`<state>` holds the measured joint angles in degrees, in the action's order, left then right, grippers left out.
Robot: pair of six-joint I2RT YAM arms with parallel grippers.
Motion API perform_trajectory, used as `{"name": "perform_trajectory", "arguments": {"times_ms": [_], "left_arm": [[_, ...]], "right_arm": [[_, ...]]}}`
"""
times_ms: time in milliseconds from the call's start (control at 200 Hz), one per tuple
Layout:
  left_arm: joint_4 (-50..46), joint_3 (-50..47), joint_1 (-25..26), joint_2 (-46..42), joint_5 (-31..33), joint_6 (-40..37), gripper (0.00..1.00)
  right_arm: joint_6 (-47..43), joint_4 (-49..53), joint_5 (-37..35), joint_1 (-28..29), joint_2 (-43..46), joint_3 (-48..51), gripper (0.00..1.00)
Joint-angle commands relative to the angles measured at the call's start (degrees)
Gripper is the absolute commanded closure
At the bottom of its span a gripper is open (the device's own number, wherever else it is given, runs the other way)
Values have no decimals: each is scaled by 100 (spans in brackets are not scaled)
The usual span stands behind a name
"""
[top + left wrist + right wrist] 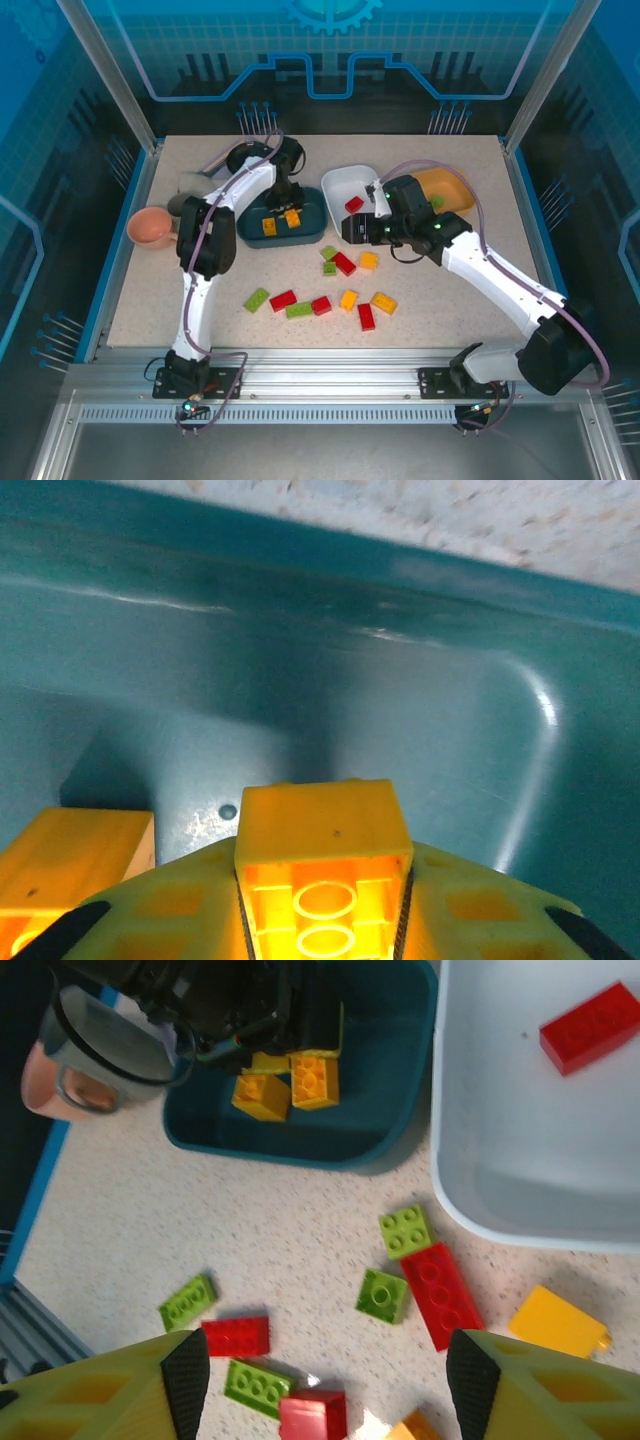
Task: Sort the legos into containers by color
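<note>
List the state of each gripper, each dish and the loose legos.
left gripper: shut on yellow lego, inside teal dish
right gripper: open, empty
teal dish: holds other yellow legos
white dish: one red lego inside
yellow-orange dish: partly hidden by right arm
loose legos: unsorted on table

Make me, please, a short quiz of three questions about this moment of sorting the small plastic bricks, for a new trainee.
1. True or false: the left gripper is shut on a yellow plastic brick inside the dark teal rounded dish.
2. Multiple choice: what colour is the single brick lying in the white rounded dish? A green, B red, C yellow.
3. Fill in the missing word: the right gripper hangs ____, with nothing between its fingers, above the speckled table.
Key: 1 true; 2 B; 3 open.
</note>
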<state>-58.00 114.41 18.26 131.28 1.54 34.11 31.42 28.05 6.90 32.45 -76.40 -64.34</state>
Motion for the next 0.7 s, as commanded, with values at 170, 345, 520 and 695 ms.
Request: {"name": "perform_trajectory", "arguments": {"times_ms": [170,345,520,695], "left_arm": [[-247,173,-51,-272,-31,-185,39],[-112,-209,54,-1236,-124,-151,28],[785,-1882,499,-2933,-697,-141,23],[2222,-4374,998,-5069,-1480,203,18]], "right_arm": [[-856,1417,-943,526,-453,-334,35],[-903,2397,-1308,772,-400,-312,40],[-649,3475,-1220,1461,-466,-184,42],[21,3149,-901,1923,-659,463,40]]}}
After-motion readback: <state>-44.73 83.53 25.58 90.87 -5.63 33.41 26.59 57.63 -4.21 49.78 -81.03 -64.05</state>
